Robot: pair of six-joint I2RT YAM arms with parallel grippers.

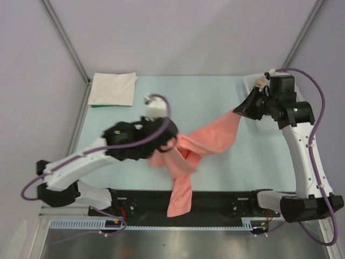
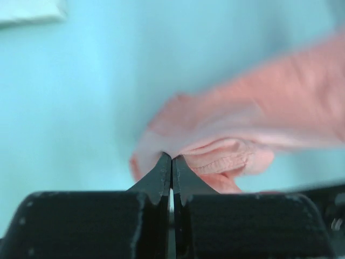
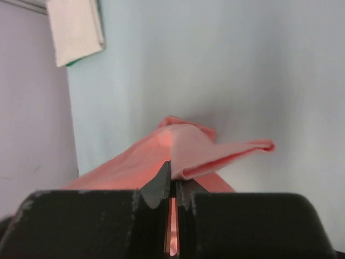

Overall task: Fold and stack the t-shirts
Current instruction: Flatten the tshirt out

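Progress check: one cream shirt [image 1: 112, 89] is seen folded flat at the far left corner of the table [image 1: 215, 89], and that piece is judged done. The pink shirt [image 1: 210, 137] is not yet folded. It is stretched in a bunched band from mid-table toward the far right corner, with a tail hung over the near edge. It is pinched at both ends: the left gripper [image 1: 171, 141] is closed tight on a hem near the middle of the table, and the right gripper [image 1: 241, 109] is closed on a corner raised near the far right corner. Spreading, folding and stacking are judged left to do. A basket [image 1: 250, 85] is half hidden behind the right arm. A tan cloth [image 1: 261, 82] at its far rim may be a third shirt, though this cannot be confirmed. The layout and the hung tail are given only by the top view. The seamed hem at the fingertips is shown only by the left wrist view. Pink cloth drawn between the closed jaws is shown only by the right wrist view.
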